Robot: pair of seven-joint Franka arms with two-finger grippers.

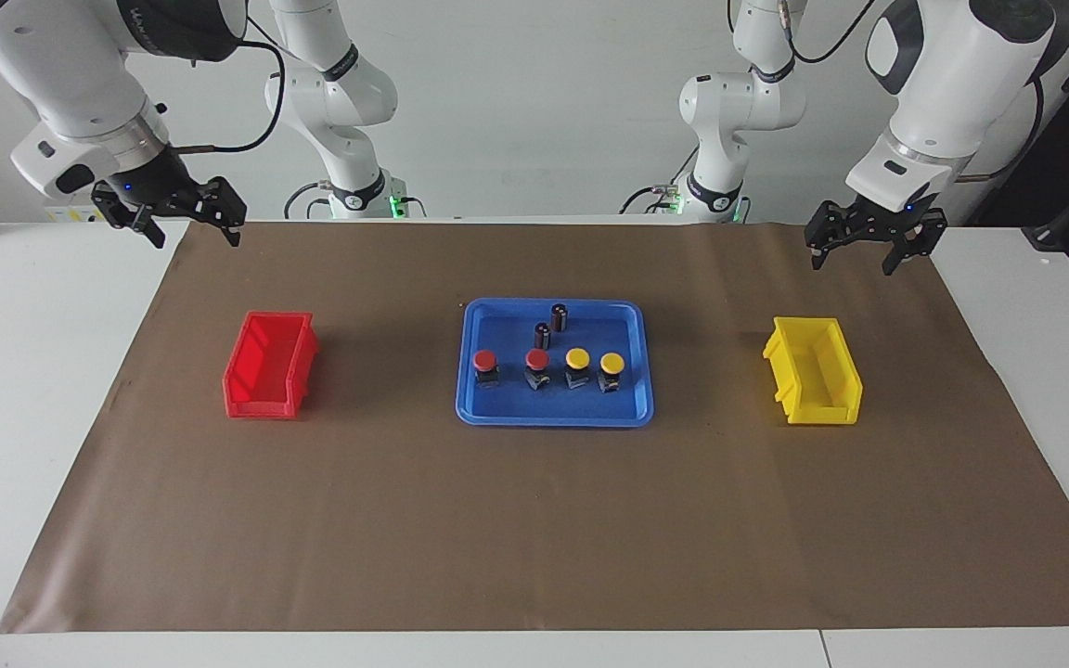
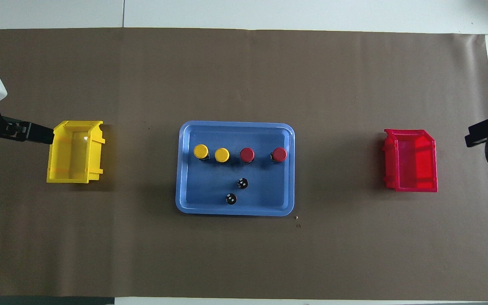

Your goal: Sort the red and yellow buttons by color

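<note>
On the blue tray (image 1: pixel 555 414), four buttons (image 1: pixel 576 357) untouched, left gripper (image 1: pixel 862 248) and right gripper (image 1: pixel 182 223) spread wide, empty, cut off overhead.

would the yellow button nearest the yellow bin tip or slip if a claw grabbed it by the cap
The yellow button probably tips easily: its round cap looks wider than the stubby black body below. A cap grip may slip, since the cap looks smooth and round; the squarer body seems safer. It stands close beside the other yellow button in the tray, so a nudge could knock that too.
</note>
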